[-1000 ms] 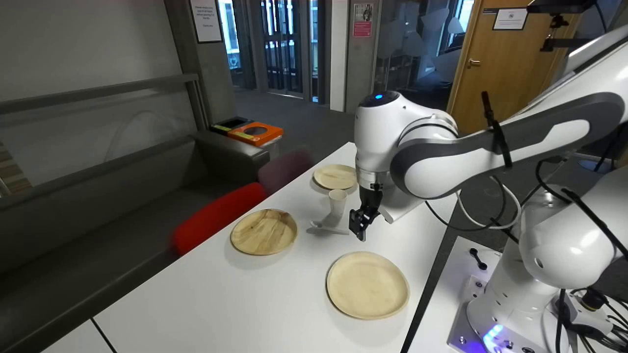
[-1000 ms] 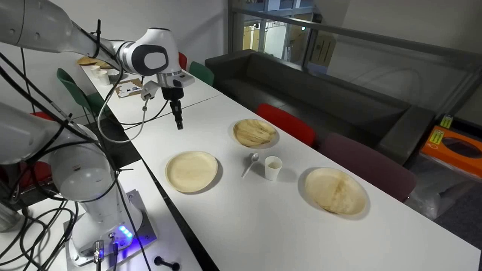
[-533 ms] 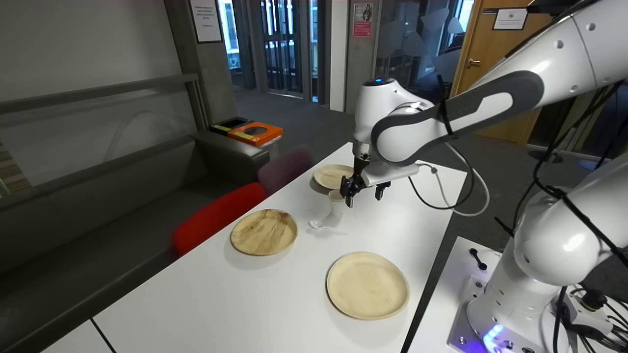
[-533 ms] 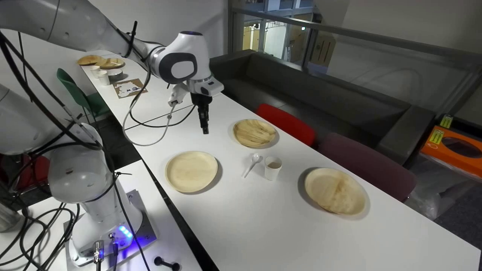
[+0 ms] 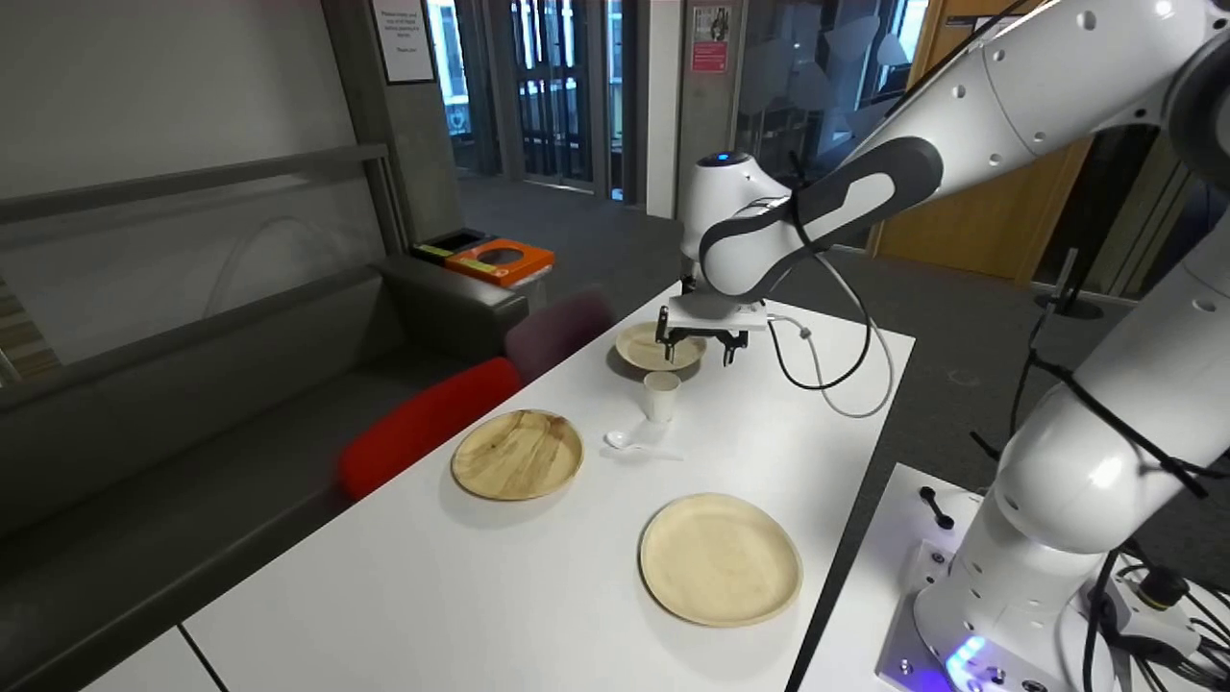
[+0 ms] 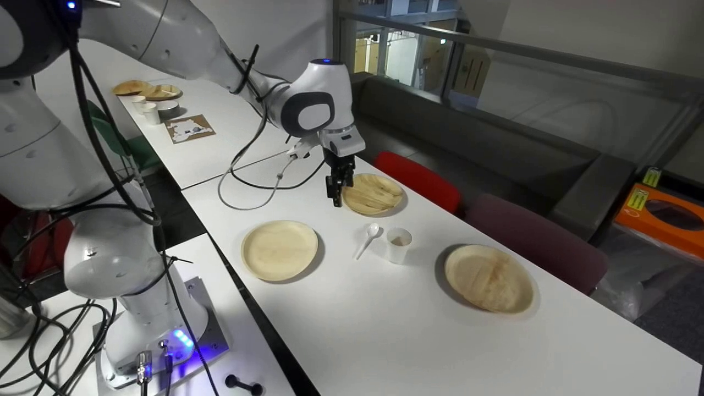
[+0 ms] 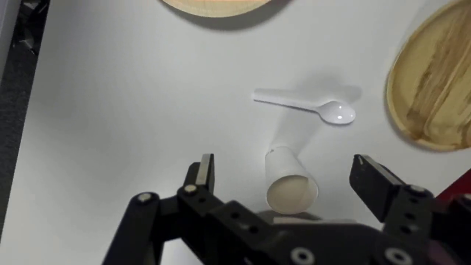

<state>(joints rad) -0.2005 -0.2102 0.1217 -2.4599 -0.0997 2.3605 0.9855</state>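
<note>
My gripper is open and empty above the white table, with its fingers wide apart in the wrist view (image 7: pixel 283 159) and in an exterior view (image 5: pixel 700 358). A white paper cup (image 7: pixel 280 162) stands upright on the table. In the wrist view it appears between the fingers, apart from both. A white plastic spoon (image 7: pixel 335 112) lies beside the cup and also shows in both exterior views (image 5: pixel 629 444) (image 6: pixel 367 241). A brown-streaked round plate (image 5: pixel 519 457) lies near the spoon. A pale plate (image 5: pixel 721 557) lies nearer the robot base. A third plate (image 6: pixel 489 280) lies past the cup.
A red chair (image 5: pixel 423 428) and a maroon chair (image 6: pixel 536 242) stand along the table's long side, before a dark sofa (image 5: pixel 240 404). Cables hang from the arm. A dark gap separates the table from the robot's stand. Cups, plates and a board (image 6: pixel 190 128) lie on the far table.
My gripper has moved over the table towards the cup and the third plate. It has turned, so its two parted fingers now show. The cup, spoon and plates have stayed in place.
</note>
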